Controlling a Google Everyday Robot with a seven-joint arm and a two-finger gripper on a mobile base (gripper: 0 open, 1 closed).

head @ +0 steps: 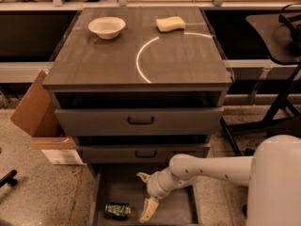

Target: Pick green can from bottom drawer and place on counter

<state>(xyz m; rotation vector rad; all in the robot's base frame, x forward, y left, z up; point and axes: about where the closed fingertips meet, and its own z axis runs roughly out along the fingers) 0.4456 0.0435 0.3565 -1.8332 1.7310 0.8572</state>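
Over bottom drawer (120, 189): gripper (146, 194) agape beside green can (117, 209).

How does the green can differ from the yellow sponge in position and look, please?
The green can lies on its side in the open bottom drawer; the yellow sponge rests flat on the counter. The can is dark and cylindrical, the sponge pale and blocky. The open gripper hovers beside the can, far from the sponge. Both are small and untouched.

One green can (117, 209), one bowl (106, 27), one yellow sponge (170, 23), one cardboard box (35, 105). Two upper drawers (94, 122), one bottom drawer (117, 187). One gripper (141, 197), lower centre of frame, two fingers (148, 210) spread.
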